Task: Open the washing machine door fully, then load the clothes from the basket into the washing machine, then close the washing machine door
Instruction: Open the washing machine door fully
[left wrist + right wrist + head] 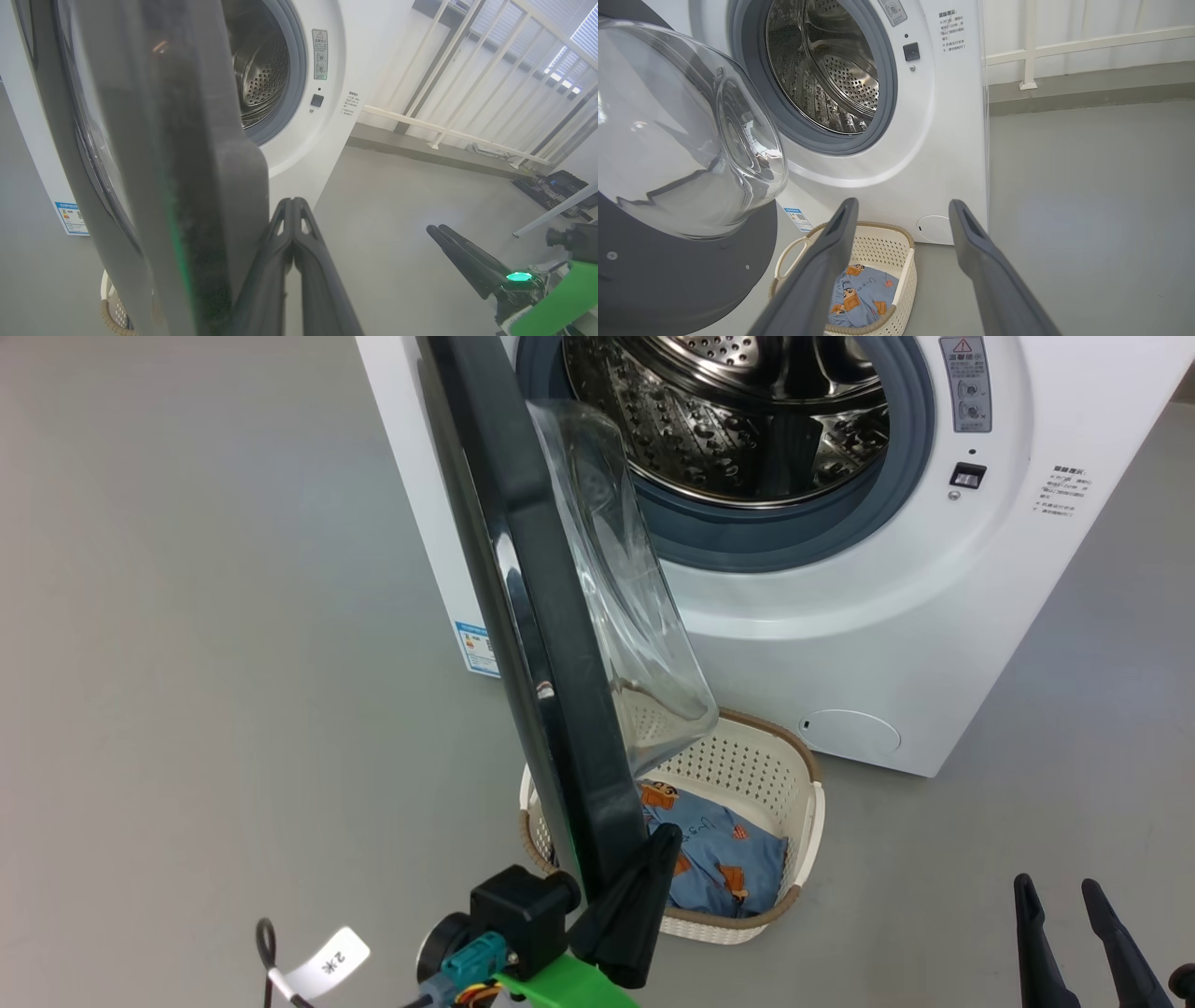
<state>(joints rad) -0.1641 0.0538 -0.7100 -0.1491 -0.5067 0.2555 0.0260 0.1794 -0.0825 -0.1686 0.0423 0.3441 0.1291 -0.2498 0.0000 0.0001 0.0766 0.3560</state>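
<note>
- Head view: the washing machine (840,616) stood on the grey floor (187,663) with its steel drum (738,420) and grey-blue gasket (747,537) exposed.
- The washing machine door (551,644) was swung out towards the camera and seen nearly edge-on, its glass bowl (625,597) bulging to the robot's right, above the basket.
- The basket (747,770) sat on the floor just in front of the machine, partly hidden behind the door, with the clothes (719,859) lying inside it.
- A blue label (476,647) showed on the machine's side, behind the door.
- The left gripper (665,840) was fully closed with nothing between its fingers, its tip up against the door's lower edge on the bowl side.
- The right gripper (1058,887) hung at the lower right, well apart from the basket, fingers spread and empty.
- Left wrist view: the two fingers lay pressed together just beside the door's thick dark rim; I could not tell whether they touched it. The right gripper showed side-on over bare floor, with a white railing (467,70) beyond.
- Right wrist view: the fingers stood wide apart with nothing held. Between and below them were the basket and the blue printed clothes, and the door's bowl loomed at the left.
</note>
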